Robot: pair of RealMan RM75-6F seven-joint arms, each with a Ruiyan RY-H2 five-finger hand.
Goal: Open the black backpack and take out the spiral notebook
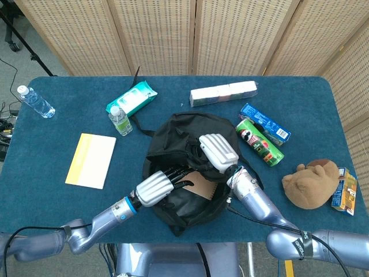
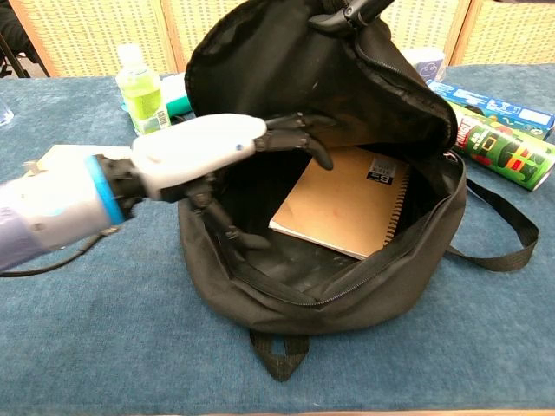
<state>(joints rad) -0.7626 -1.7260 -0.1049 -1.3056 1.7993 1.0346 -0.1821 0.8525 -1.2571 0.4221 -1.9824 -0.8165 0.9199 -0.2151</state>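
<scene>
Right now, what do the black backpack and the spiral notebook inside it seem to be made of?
The black backpack looks like thin matte woven fabric, perhaps nylon: it folds and sags, with a zipper along the opening. The spiral notebook seems to have a plain brown card cover, matte, bound by a wire coil along one edge; whether that coil is metal or plastic I cannot tell.

black backpack [image 2: 364, 286]: unzipped, flap raised, lying on tabletop | spiral notebook [image 2: 347, 204]: tan cover, flat inside, coil at right
</scene>
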